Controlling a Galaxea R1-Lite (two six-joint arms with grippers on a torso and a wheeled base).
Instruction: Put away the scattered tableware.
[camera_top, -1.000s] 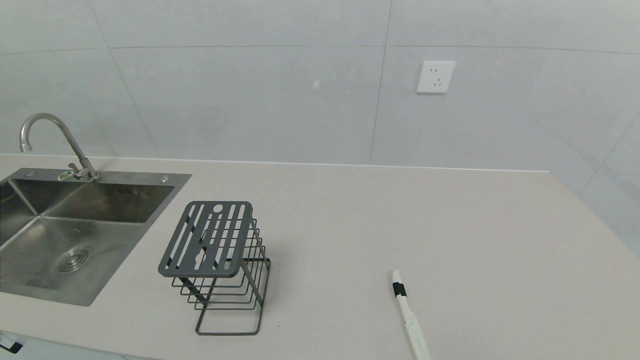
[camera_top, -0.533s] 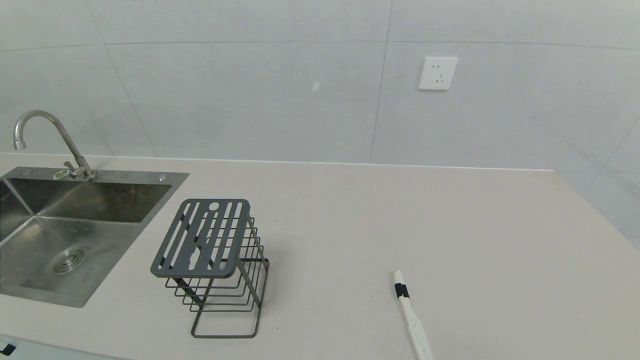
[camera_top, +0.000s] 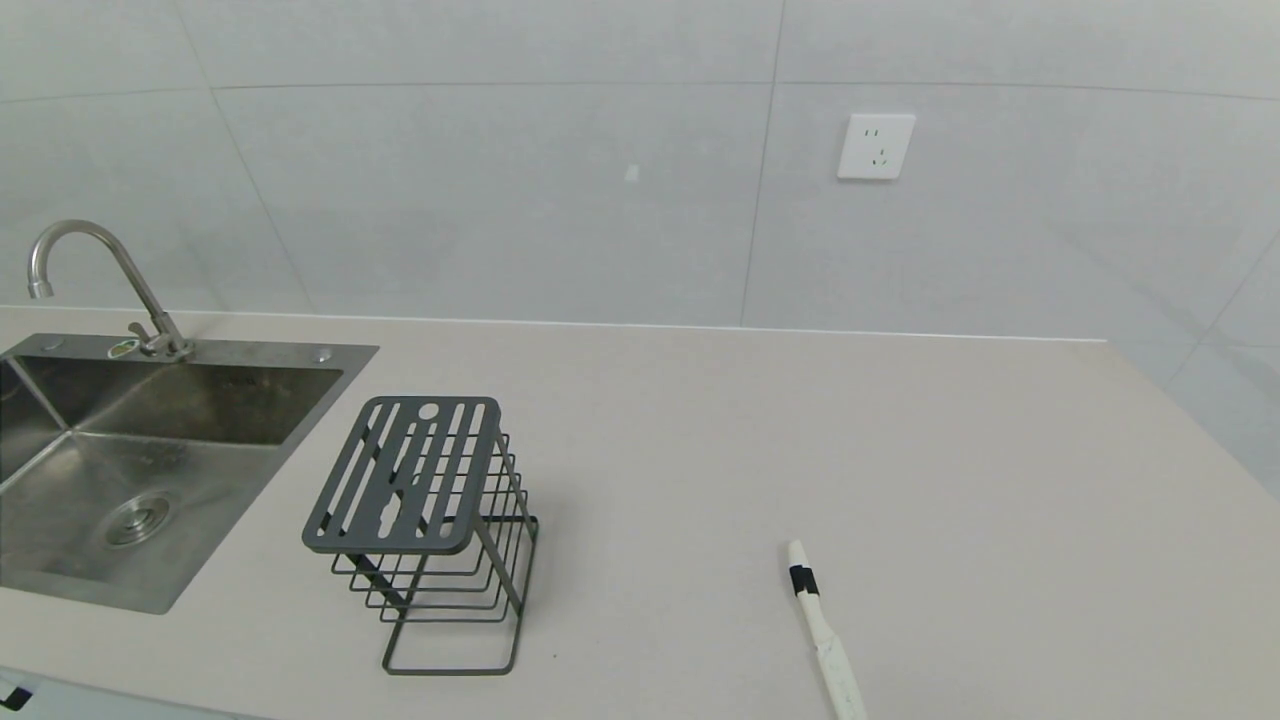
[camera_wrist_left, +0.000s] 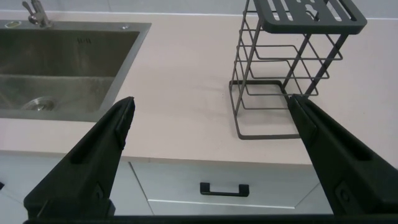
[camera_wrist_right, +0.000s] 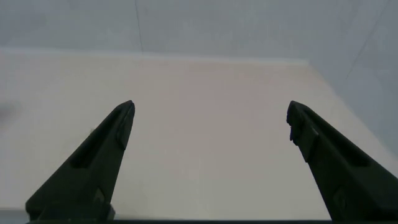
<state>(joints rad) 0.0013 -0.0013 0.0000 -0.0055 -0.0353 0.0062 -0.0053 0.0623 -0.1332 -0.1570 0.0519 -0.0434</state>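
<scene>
Step in hand, likely: first pickup. White utensil (camera_top: 822, 630) lies flat on surface (camera_top: 900, 450), near front edge, well right of rack (camera_top: 405, 478). Right gripper (camera_wrist_right: 208, 115) likely suits; jaws wide. Left gripper (camera_wrist_left: 210, 106) also has jaws wide, faces rack. Pinch across slim stick near black band; smooth, low, may skid. Rack: dark wire frame, slotted flat top. Sink (camera_top: 250, 352): brushed steel.

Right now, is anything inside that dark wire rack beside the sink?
Nothing visible: through the bars of the wire rack only countertop shows, in both the head and left wrist views. Its slotted top plate covers part of the inside from above.
</scene>
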